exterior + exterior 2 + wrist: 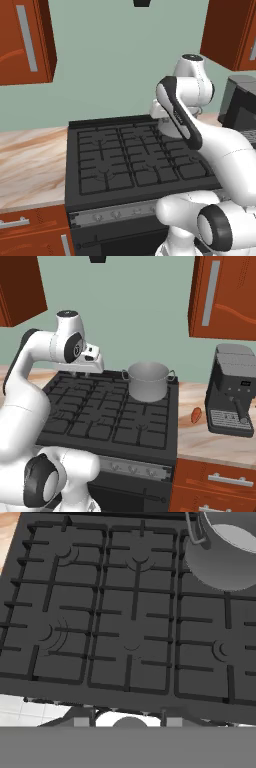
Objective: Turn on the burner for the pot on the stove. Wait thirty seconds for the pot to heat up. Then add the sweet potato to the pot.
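The stove (107, 416) is a wide matte-black gas range; its top carries black cast grid grates in square cells, with round burner rings visible beneath them. A silver strip along the front edge holds a row of small round knobs (133, 469). No lettering or brand mark can be read on any surface.

The pot (147, 381) stands upright on the rear right burner. It is a smooth, shiny silver-grey cylinder with straight walls, an open top and a small loop handle at each side. From the hand view its pale interior and one wire handle appear at the upper right corner.

The sweet potato (196, 414) is a small orange-red oblong lump lying on the marbled tan counter (200, 436), right of the stove and well apart from the pot, just beside a dark grey coffee machine (232, 391).

The gripper (82, 374) hangs over the front middle part of the stove, pointing down, touching nothing. Its fingers are spread open; nothing is seen between them.

Reddish-brown wooden cabinets (225, 296) with grey bar handles hang above.
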### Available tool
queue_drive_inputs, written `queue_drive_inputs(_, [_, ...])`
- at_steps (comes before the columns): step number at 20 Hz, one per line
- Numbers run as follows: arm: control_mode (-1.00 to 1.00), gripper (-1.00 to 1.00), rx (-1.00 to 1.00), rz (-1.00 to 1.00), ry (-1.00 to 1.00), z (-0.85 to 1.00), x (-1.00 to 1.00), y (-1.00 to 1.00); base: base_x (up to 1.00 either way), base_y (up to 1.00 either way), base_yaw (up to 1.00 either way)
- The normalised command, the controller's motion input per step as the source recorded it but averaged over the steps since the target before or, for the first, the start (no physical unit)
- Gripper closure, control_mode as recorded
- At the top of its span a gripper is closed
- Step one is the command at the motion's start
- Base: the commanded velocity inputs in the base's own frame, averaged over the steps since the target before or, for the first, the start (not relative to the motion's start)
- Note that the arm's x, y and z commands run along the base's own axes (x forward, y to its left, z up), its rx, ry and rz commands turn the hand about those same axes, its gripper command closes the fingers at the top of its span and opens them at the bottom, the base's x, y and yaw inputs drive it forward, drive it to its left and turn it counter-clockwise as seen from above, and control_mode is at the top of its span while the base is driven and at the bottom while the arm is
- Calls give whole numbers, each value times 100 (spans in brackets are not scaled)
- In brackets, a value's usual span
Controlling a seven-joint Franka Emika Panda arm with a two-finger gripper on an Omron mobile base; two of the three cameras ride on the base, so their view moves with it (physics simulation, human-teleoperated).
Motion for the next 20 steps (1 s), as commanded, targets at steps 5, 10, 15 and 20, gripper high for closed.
queue_drive_inputs(5, [-100,-100,0,0,-9,0,-22,-2,0,0,0])
queue_drive_inputs(10, [-100,-100,13,0,-16,0,-37,-56,0,0,0])
queue_drive_inputs(15, [-100,-100,27,0,-6,-1,-33,-78,0,0,0])
queue_drive_inputs(20, [-100,-100,28,0,-1,-19,-34,-72,0,0,0])
